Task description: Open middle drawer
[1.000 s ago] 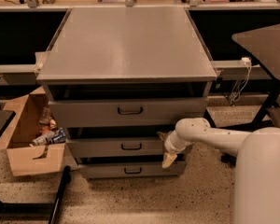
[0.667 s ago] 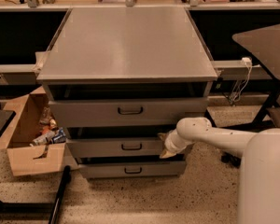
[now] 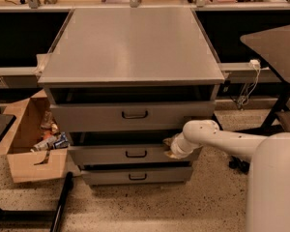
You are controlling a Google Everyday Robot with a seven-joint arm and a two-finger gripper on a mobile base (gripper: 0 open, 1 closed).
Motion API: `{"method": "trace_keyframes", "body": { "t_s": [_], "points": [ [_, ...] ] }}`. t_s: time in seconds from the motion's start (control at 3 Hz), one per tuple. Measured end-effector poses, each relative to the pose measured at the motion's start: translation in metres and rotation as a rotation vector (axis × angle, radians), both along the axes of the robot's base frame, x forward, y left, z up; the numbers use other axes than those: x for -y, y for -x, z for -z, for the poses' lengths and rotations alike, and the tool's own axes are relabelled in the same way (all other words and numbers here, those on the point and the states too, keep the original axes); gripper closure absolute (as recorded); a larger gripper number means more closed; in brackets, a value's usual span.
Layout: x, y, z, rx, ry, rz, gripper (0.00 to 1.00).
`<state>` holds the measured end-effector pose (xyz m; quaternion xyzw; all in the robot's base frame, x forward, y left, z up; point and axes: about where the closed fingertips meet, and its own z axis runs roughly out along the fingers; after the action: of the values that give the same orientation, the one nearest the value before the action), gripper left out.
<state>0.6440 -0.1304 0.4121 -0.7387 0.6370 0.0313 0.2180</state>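
The grey cabinet (image 3: 130,47) has three drawers. The middle drawer (image 3: 111,155) is the mid-sized grey front with a small dark loop handle (image 3: 136,153), and it stands slightly out from the cabinet. My gripper (image 3: 170,148) is at the upper right part of this drawer's front, to the right of the handle, at the gap above the panel. My white arm (image 3: 222,141) reaches in from the lower right. The gripper tip is partly hidden in the dark gap.
The top drawer (image 3: 133,116) and the bottom drawer (image 3: 135,176) also stand slightly out. An open cardboard box (image 3: 31,144) with clutter sits on the floor to the left. A dark table (image 3: 275,45) stands at the right, and a dark bar (image 3: 62,202) lies at the lower left.
My gripper has closed at the middle drawer's front, in the gap above its panel. The drawers have not visibly moved.
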Motion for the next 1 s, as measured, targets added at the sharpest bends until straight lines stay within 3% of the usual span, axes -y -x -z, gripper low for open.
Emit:
{"method": "trace_keyframes", "body": {
  "t_s": [0.33,0.67,1.0],
  "points": [
    [0.000,0.000,-0.003,0.000,0.000,0.000,1.00],
    [-0.010,0.013,-0.015,-0.005,-0.029,-0.037,1.00],
    [-0.014,0.027,-0.026,-0.024,-0.051,-0.059,0.82]
  ]
}}
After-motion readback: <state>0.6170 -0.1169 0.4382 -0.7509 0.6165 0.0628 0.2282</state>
